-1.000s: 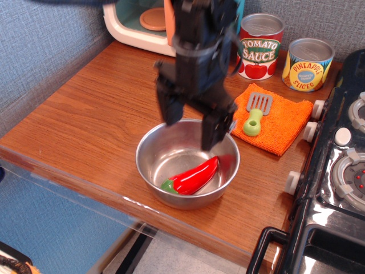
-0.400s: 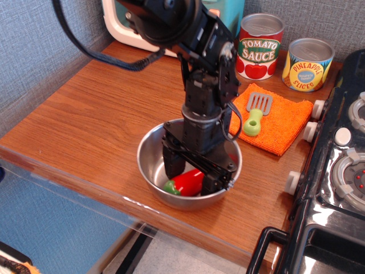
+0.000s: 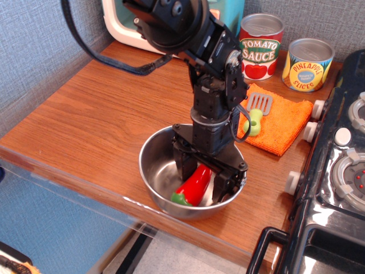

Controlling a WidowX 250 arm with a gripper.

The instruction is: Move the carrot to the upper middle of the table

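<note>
The carrot (image 3: 194, 185) is a glossy red curved toy with a green stem end. It lies inside a steel bowl (image 3: 155, 171) near the front edge of the brown wood-grain table (image 3: 102, 114). My gripper (image 3: 204, 176) is lowered into the bowl, pointing down. Its black fingers (image 3: 183, 164) stand on either side of the carrot. The jaws are open, with a small gap showing between the carrot and the right finger. The carrot's upper end is partly hidden by the gripper.
An orange cloth (image 3: 285, 120) with a green-handled grey spatula (image 3: 258, 108) lies right of the arm. A tomato sauce can (image 3: 260, 45) and a pineapple can (image 3: 308, 64) stand at the back. A black toy stove (image 3: 336, 171) fills the right side. A toy appliance (image 3: 134, 25) stands at the back left.
My gripper came down from above the bowl into it, around the carrot. The carrot turned more lengthwise toward me, and the bowl shifted slightly to the right.
</note>
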